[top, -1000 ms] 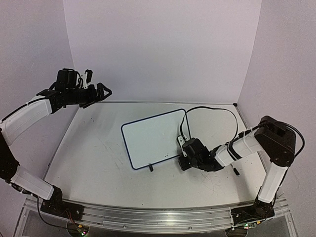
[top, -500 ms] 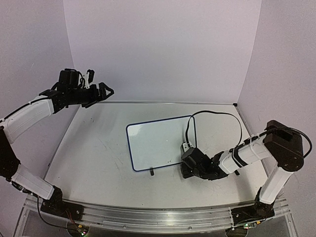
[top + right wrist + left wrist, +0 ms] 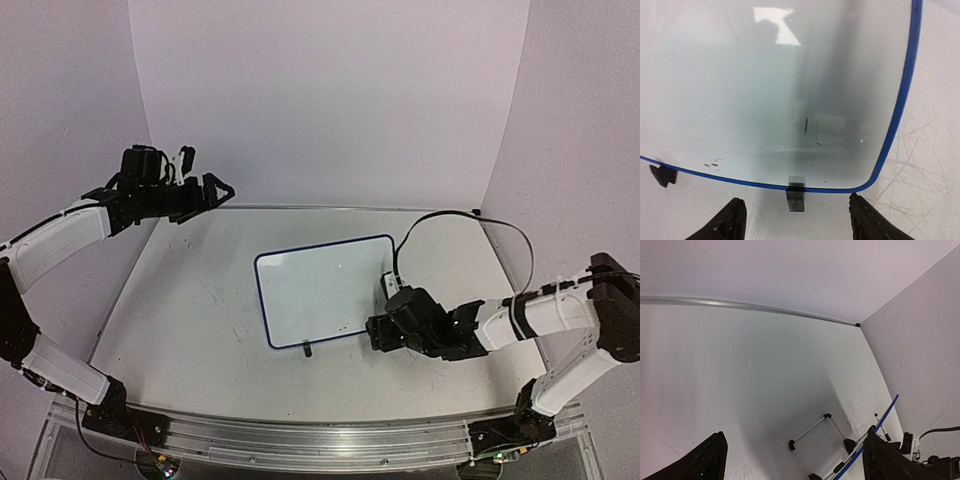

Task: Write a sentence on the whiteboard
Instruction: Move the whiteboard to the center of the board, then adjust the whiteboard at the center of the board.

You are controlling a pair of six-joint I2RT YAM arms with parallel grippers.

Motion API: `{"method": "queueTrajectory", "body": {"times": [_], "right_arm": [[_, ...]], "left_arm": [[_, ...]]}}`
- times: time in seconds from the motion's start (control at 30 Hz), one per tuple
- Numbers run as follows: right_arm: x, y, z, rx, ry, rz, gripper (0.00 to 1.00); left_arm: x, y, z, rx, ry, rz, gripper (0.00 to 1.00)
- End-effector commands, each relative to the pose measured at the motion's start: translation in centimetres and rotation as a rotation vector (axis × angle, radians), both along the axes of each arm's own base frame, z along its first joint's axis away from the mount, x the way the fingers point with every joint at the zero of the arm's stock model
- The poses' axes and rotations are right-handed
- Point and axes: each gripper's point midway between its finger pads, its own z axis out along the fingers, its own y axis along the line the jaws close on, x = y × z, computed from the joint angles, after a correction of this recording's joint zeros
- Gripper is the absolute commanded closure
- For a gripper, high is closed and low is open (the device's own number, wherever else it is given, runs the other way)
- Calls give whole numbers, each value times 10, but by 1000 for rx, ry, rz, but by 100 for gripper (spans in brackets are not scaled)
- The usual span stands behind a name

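Observation:
The whiteboard [image 3: 320,290], white with a thin blue rim, sits mid-table. In the right wrist view the whiteboard [image 3: 765,90] fills the frame, with a black clip foot [image 3: 796,195] at its near rim. No sentence shows on it, only a few small dark specks. My right gripper [image 3: 375,335] stands open just off the board's near right corner, and the right gripper [image 3: 797,225] has nothing between its fingers. My left gripper [image 3: 222,190] hangs open and empty high over the far left corner. In the left wrist view the left gripper [image 3: 795,457] looks down on the board's blue rim [image 3: 887,412].
A wire stand with black feet [image 3: 815,445] lies beside the board's rim. A thin marker [image 3: 881,426] lies on the scratched tabletop near it. A black cable [image 3: 440,220] loops from the right arm over the table's far right. Walls close the back and both sides.
My right gripper has opened and drawn back to the right. The whiteboard slid right and turned squarer before that. The left arm barely moved.

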Motion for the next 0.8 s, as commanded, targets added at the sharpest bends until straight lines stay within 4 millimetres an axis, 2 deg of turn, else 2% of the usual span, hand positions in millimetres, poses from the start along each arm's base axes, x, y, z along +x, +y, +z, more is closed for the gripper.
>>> {"method": "queueTrajectory", "body": {"times": [0.0, 0.1, 0.17, 0.2, 0.27, 0.37, 0.47, 0.63, 0.7, 0.77], "right_arm": [[12, -8, 48, 58, -53, -14, 25], [32, -32, 72, 62, -65, -89, 21], [48, -54, 99, 88, -109, -161, 11], [53, -64, 107, 82, -121, -196, 3], [68, -91, 120, 65, -139, -283, 2], [87, -126, 127, 13, -130, -405, 2], [97, -146, 130, -25, -130, -459, 2], [106, -170, 126, -58, -87, -510, 2], [104, -174, 127, -75, -89, -515, 2], [100, -176, 127, -72, -90, -512, 2]], "left_arm": [[-33, 3, -24, 10, 50, -18, 7], [-54, 17, -63, 112, 145, 64, 9], [-72, 15, -89, 171, 220, 91, 10], [-83, 5, -99, 183, 246, 77, 10], [-101, -8, -119, 203, 298, 84, 11], [-122, -30, -142, 250, 342, 80, 12], [-139, -49, -159, 302, 361, 66, 13], [-152, -62, -176, 358, 370, 71, 15], [-150, -59, -176, 385, 352, 87, 15], [-149, -46, -174, 413, 332, 130, 15]]}}
